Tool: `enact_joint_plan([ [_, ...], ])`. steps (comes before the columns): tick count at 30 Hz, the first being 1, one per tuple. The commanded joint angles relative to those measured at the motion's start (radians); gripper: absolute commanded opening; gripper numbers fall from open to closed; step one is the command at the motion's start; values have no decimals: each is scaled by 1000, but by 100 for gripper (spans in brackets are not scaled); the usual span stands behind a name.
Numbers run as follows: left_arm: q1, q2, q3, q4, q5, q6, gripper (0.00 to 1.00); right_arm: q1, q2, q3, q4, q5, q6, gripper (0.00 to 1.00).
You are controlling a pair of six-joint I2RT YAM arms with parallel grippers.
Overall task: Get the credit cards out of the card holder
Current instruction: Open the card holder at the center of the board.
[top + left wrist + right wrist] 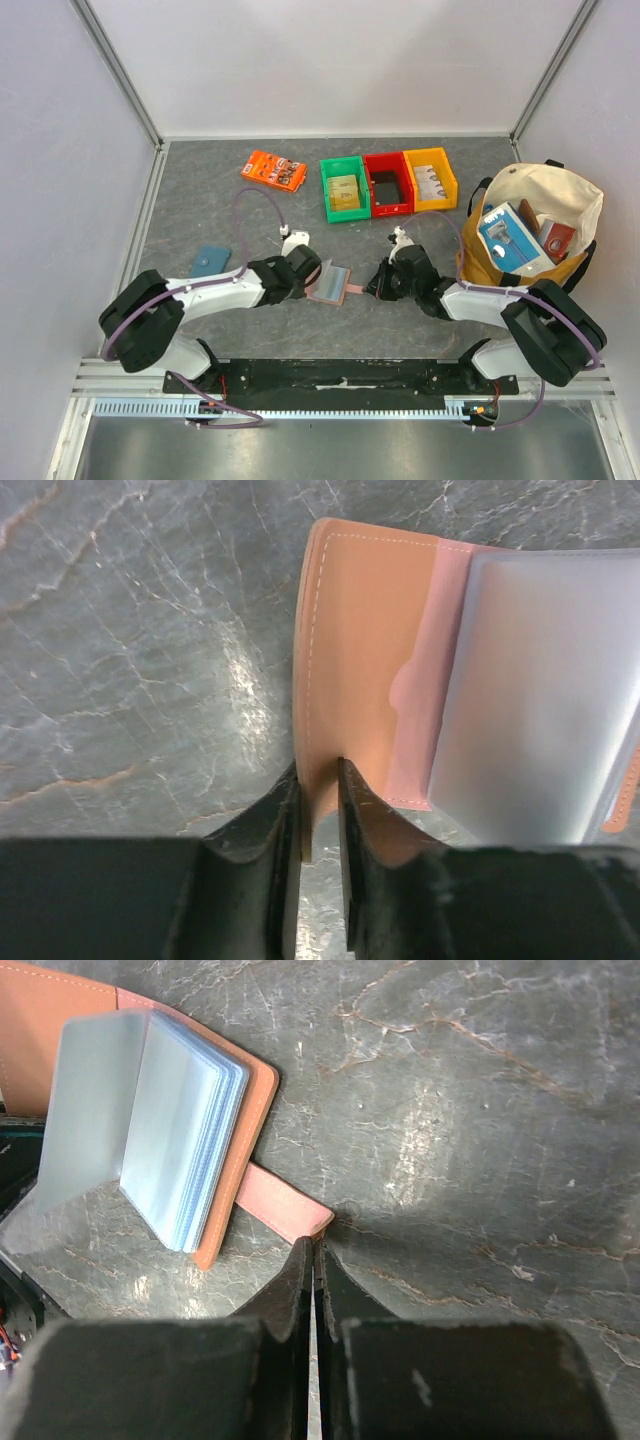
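The card holder [330,283] lies open between the two hands. The left hand [320,780] is clamped on the edge of its tan cover, with one finger on each side of the leather. The right hand [314,1250] has its fingers together, with only a thin slit between them. The end of the pink tab [285,1208] lies just in front of their tips; I cannot tell if it touches them. Seen from the right hand, the card holder is ahead and to the left.

The surface [200,210] is dark grey with pale veins like stone, and pale walls [330,60] with metal posts close it on three sides. Beyond the hands stand three bins [388,183], green, red and yellow, with an orange packet [273,171] to their left. A cloth bag [560,200] stands just beside the right arm, and a blue pouch [210,261] lies near the left arm.

The card holder is tan leather with light stitching along the edge and pink inside. It carries a stack of clear bluish sleeves [170,1120] that stand fanned open
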Motion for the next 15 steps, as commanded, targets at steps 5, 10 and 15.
enact_joint_plan([
  [5,18,-111,-92,153,135,-141,13,0,-61,153,-258,5,-157,29],
  [10,17,-122,-115,185,152,-175,7,2,-133,282,-414,48,-220,57],
  [15,17,-114,-121,201,161,-187,6,2,-169,330,-419,36,-239,57],
])
